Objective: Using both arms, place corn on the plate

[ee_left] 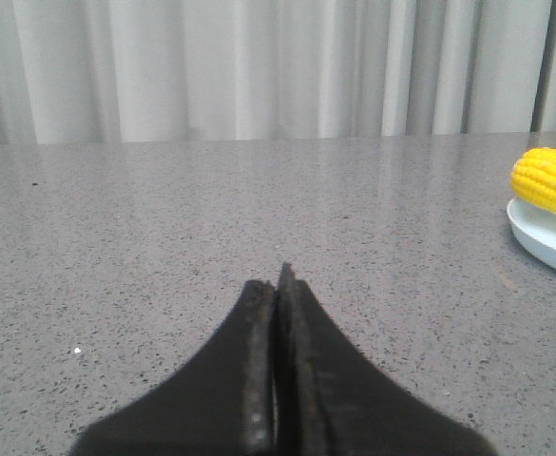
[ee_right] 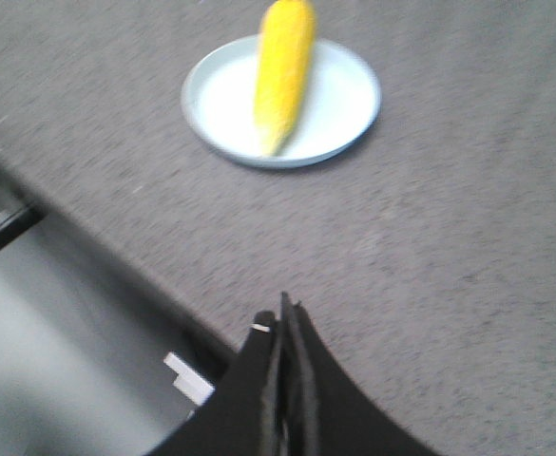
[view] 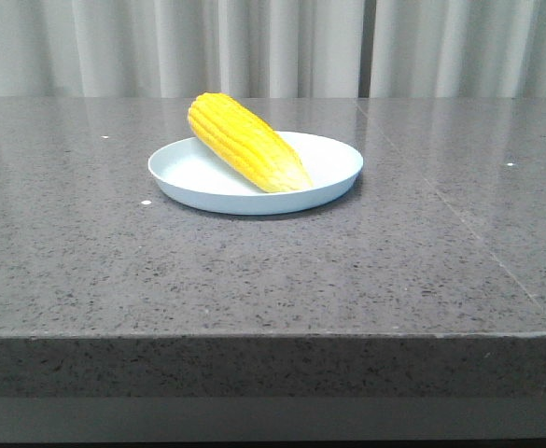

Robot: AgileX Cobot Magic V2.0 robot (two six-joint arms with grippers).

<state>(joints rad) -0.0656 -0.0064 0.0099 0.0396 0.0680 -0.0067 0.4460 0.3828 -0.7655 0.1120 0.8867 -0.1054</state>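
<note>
Left gripper (ee_left: 277,285) closed; right gripper (ee_right: 284,318) closed.

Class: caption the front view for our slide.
Yellow corn lies slantwise on a pale plate atop a grey speckled table.

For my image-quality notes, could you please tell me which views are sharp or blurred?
Front view: sharp, corn and plate crisp, soft glare on table. Left wrist view: fairly sharp, left hand slightly soft. Right wrist view: blurred throughout.

Speckled grey stone table (view: 254,271), seemingly pale curtains (view: 254,47) behind
</note>
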